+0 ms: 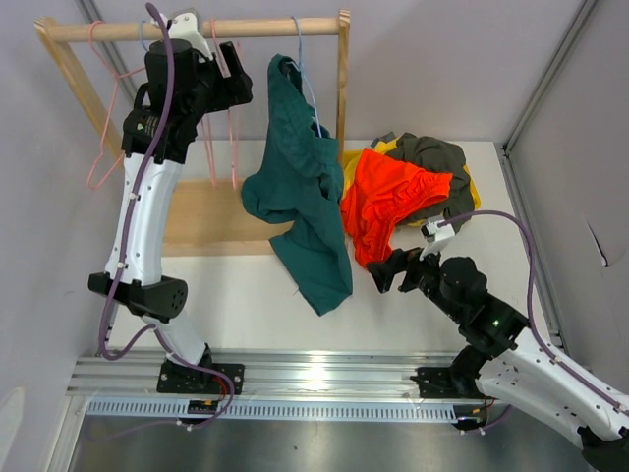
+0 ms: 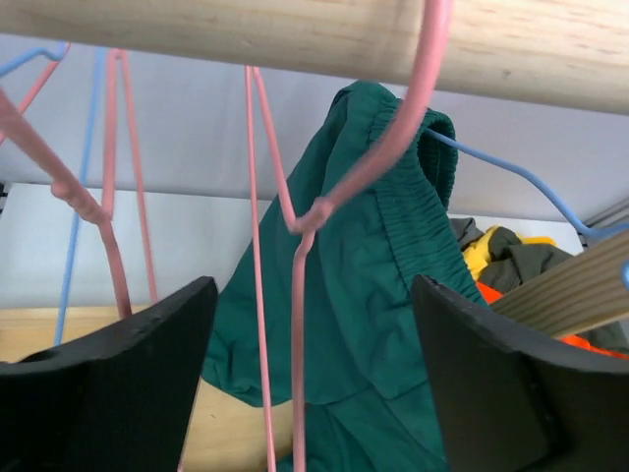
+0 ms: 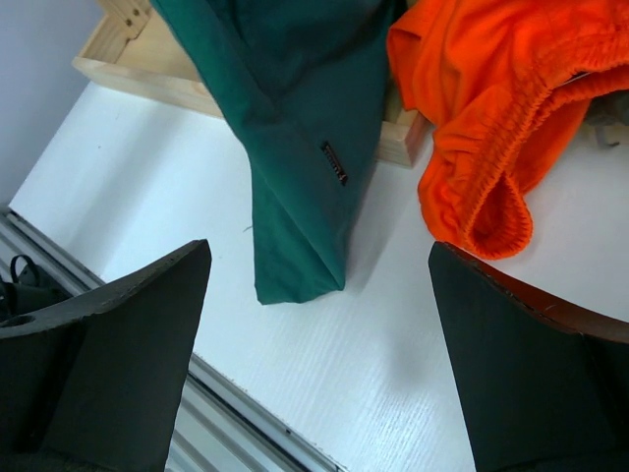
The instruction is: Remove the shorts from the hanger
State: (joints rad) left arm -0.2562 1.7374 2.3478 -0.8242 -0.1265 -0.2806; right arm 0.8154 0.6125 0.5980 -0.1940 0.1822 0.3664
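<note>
The teal shorts (image 1: pixel 300 197) are the only pair hanging, draping soft and creased from a thin blue wire hanger (image 2: pixel 511 182) on the round wooden rail (image 1: pixel 246 28), one leg trailing onto the white surface (image 1: pixel 236 295). The left end effector (image 2: pixel 313 295) is hovering wide open and empty among bare pink hangers (image 2: pixel 298 334). The right end effector (image 1: pixel 391 267) is gaping empty too, low near the hem. An orange pair (image 1: pixel 388 197), an olive pair (image 1: pixel 432 152) and a yellow pair (image 1: pixel 354 157) are lying crumpled together. Next, I reckon, comes closing the left end effector among the pink hangers.
</note>
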